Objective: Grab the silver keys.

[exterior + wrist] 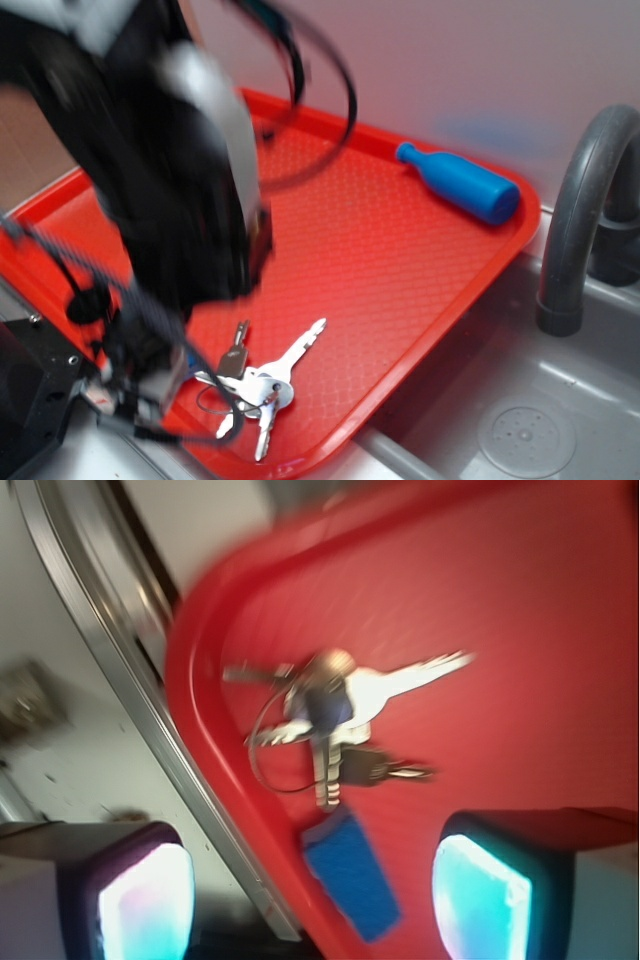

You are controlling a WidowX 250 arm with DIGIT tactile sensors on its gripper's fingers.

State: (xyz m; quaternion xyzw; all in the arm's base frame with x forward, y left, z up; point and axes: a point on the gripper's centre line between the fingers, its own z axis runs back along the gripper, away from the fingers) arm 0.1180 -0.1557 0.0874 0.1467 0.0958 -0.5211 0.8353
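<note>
Approach phase, no grasp yet. Silver keys (255, 385) flat on red tray (400, 250), near its front corner, close to the raised rim; fanned out, one long blade pointing toward tray centre, darker key angled away from the rest, thin wire ring looping out on the rim side. Same bunch seen in wrist view (325, 715), ahead of the fingers, not between them. Gripper (315, 905) spread wide, holding nothing: both pads (480, 895) lit pale at the bottom edge of wrist view, well apart, one over the tray, the other past the rim over the grey surround. Small blue flat piece (352, 875) on tray between the pads, near the keys; identity unclear. In exterior view arm body blurred, gripper low at the tray's front-left corner, just beside the keys; fingertips not resolvable there.

Blue bottle-shaped object (460, 183) lying at far side of tray, well apart, irrelevant. Grey faucet (580, 215) and sink (525, 435) to the side, clear of the path.

Next move, judged: shift forward to centre the bunch between the pads, descend to tray surface, then close. Thin, flat keys: low contact needed. Rim nearby: risk of the outer finger landing on it.
</note>
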